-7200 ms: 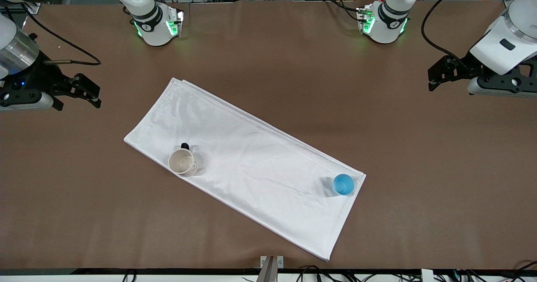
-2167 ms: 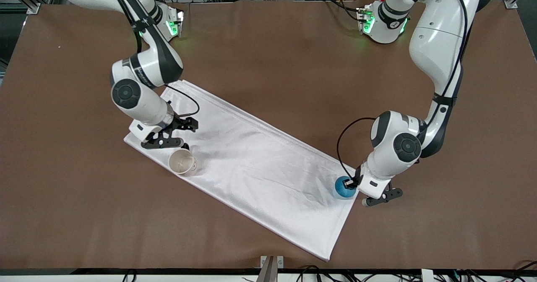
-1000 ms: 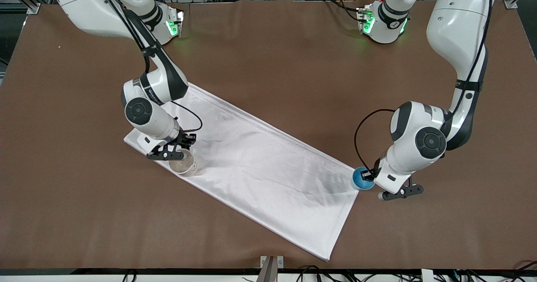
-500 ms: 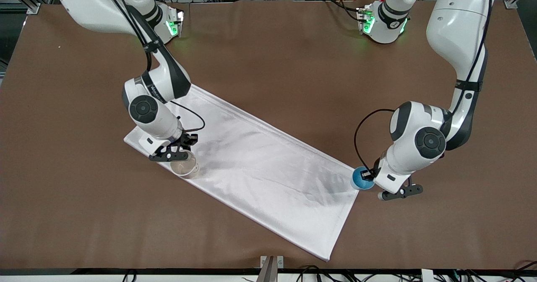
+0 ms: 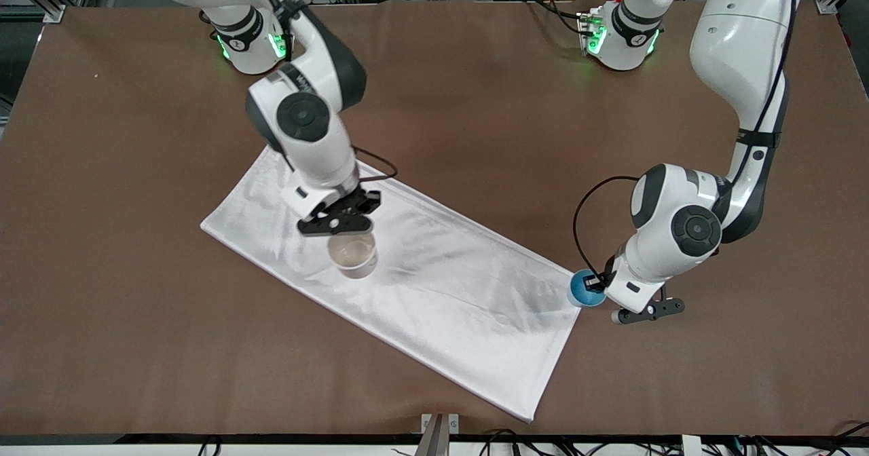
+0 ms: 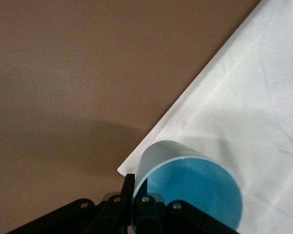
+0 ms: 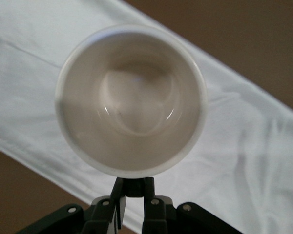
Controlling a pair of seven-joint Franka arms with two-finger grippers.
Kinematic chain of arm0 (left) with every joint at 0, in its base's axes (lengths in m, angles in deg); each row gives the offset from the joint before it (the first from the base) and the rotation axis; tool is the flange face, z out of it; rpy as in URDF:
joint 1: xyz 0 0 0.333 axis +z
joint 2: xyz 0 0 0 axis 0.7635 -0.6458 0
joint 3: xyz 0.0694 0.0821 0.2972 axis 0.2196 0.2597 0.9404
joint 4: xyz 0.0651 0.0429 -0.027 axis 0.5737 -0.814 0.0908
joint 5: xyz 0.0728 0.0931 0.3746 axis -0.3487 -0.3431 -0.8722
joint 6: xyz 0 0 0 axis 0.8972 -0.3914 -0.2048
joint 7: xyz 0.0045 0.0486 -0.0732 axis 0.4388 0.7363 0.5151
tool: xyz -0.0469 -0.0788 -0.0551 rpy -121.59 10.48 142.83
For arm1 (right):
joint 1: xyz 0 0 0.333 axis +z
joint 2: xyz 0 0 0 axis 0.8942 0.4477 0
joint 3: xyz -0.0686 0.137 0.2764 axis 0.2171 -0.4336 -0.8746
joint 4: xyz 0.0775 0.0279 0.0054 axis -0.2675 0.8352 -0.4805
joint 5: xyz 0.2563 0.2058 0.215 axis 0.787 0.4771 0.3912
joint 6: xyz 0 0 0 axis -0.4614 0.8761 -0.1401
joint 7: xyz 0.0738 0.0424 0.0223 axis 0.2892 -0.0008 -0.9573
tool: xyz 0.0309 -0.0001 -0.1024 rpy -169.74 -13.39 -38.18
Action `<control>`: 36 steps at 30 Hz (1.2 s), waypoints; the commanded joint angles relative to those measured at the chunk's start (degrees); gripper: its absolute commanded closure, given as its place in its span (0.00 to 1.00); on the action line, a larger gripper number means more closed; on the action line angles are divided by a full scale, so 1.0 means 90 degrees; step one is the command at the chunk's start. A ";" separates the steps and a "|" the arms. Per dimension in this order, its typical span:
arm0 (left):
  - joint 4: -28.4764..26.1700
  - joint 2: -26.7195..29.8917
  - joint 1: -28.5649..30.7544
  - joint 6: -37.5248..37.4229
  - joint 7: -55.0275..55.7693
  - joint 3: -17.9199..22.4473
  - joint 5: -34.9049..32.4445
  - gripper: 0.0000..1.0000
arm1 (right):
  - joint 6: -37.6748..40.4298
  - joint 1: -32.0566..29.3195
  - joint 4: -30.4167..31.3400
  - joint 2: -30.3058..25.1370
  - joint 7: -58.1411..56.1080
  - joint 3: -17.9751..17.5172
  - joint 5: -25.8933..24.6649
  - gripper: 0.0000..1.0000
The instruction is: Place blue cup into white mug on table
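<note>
My right gripper (image 5: 341,227) is shut on the black handle (image 7: 135,187) of the white mug (image 5: 352,254), which hangs over the white cloth, mouth up and empty (image 7: 132,97). My left gripper (image 5: 597,283) is shut on the rim of the blue cup (image 5: 582,290), one finger inside the wall and one outside (image 6: 129,187). The blue cup (image 6: 190,190) is held over the cloth's edge at the left arm's end. Both are above the brown table (image 5: 136,340).
A white rectangular cloth (image 5: 448,293) lies slanted across the middle of the table, with one corner near the front edge. Cables and a metal bracket (image 5: 434,429) sit at the table's front edge.
My right arm has lifted the white mug off the cloth and carried it toward the left arm's end. The left arm has come down and gripped the blue cup.
</note>
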 commanded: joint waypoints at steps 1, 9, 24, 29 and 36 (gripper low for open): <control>-0.0200 0.0211 0.0014 -0.0036 -0.0001 -0.0007 -0.0156 1.00 | 0.0061 0.0610 -0.0531 0.0349 0.0400 -0.0120 -0.0086 1.00; -0.0356 0.0328 0.0121 -0.0046 -0.0148 -0.0017 -0.0254 1.00 | 0.0051 0.1587 -0.1361 0.1141 0.0771 -0.0149 -0.0144 1.00; -0.1323 0.1070 0.0258 -0.0046 -0.0548 -0.0017 -0.0254 1.00 | -0.0808 0.2867 -0.1557 0.1873 0.1182 -0.0090 -0.0886 1.00; -0.1479 0.1227 0.0288 -0.0046 -0.0656 -0.0017 -0.0254 1.00 | -0.1042 0.3121 -0.1586 0.2069 0.1230 -0.0090 -0.0906 1.00; -0.1694 0.1383 0.0288 -0.0046 -0.0665 -0.0017 -0.0254 1.00 | -0.1677 0.3385 -0.1596 0.2527 0.1416 0.0007 -0.0906 1.00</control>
